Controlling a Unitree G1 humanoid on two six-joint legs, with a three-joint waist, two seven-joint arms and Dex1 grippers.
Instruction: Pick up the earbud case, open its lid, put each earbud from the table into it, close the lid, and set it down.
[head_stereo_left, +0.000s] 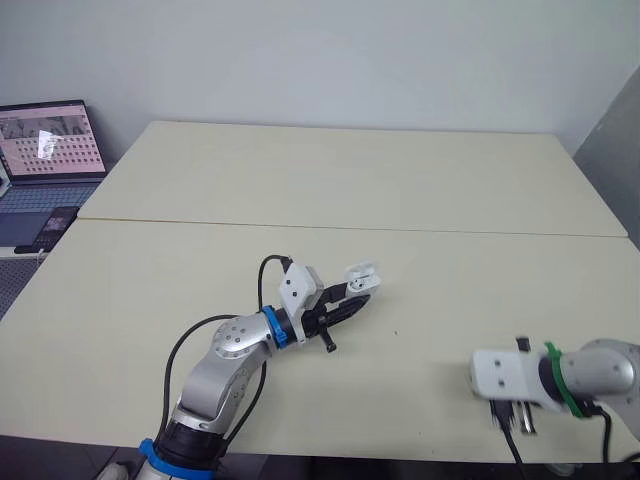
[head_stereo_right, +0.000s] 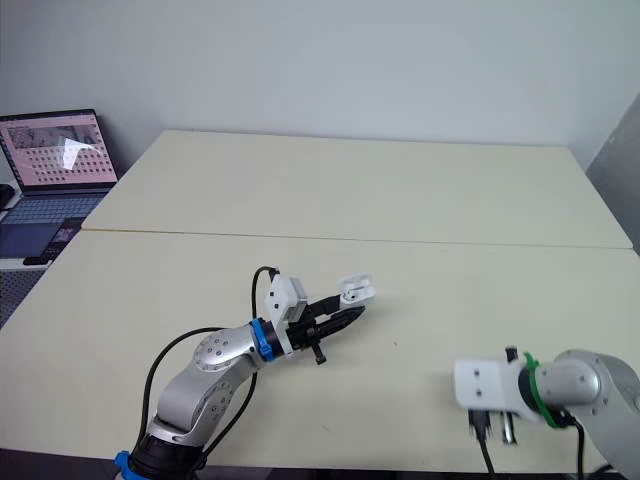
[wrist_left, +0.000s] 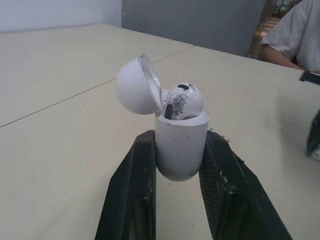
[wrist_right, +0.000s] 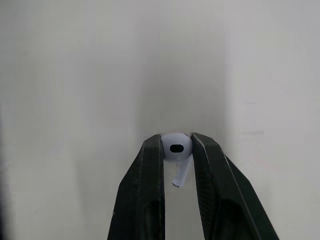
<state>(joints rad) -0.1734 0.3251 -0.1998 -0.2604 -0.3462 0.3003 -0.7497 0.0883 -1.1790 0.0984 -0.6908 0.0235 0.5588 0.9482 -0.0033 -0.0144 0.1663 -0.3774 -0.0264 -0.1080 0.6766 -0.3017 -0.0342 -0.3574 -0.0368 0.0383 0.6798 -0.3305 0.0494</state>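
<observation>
Left wrist view: looking along the left gripper (wrist_left: 180, 139), clenched around the body of the earbud case (wrist_left: 181, 150), with the lid (wrist_left: 134, 92) hinged back and one earbud (wrist_left: 184, 100) sitting in its mouth. From the head, holding that case over the table (head_stereo_left: 400, 180), about midway along and nearer the near edge. Along the right gripper (wrist_right: 176, 142), pinching the second earbud (wrist_right: 176, 148) by its head, stem hanging between the fingers, over bare table close to the near right corner. Off the far left corner, an open laptop (head_stereo_left: 50, 150); past the table, a person (wrist_left: 295, 30) in a light shirt.
</observation>
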